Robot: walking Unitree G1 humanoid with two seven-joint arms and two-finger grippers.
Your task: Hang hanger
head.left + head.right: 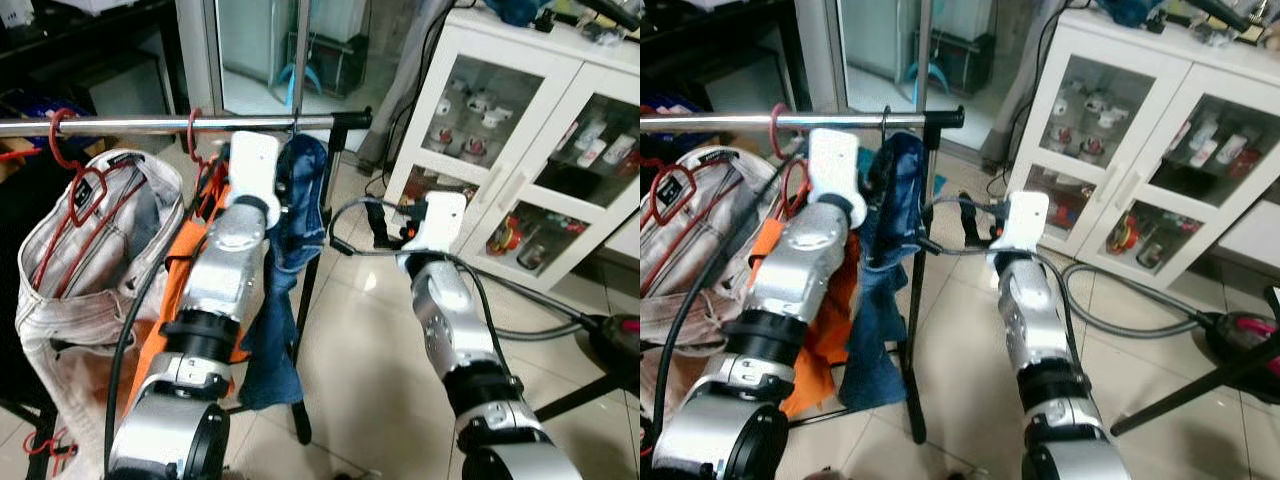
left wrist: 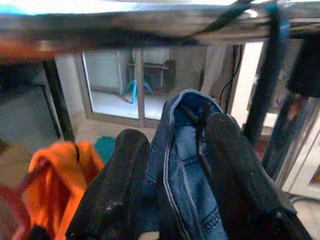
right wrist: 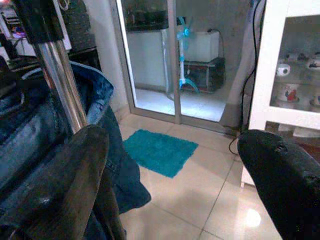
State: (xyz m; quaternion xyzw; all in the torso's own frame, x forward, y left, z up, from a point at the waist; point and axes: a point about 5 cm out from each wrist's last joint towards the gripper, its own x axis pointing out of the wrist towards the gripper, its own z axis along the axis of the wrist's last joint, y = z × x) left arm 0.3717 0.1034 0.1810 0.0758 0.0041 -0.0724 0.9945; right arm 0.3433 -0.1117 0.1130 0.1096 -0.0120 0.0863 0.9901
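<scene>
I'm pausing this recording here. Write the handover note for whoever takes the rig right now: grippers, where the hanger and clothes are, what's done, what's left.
Left gripper: raised just under the rail, fingers open by the blue jeans.
Right gripper: open, holding nothing, beside the rack's end post.
On the rail: the jeans' thin hanger hook appears to sit over it near the post; further along hang an orange garment on a red hanger and light trousers.
Done: jeans apparently hooked on.
Left: confirm the hook is seated, draw both arms back.
</scene>
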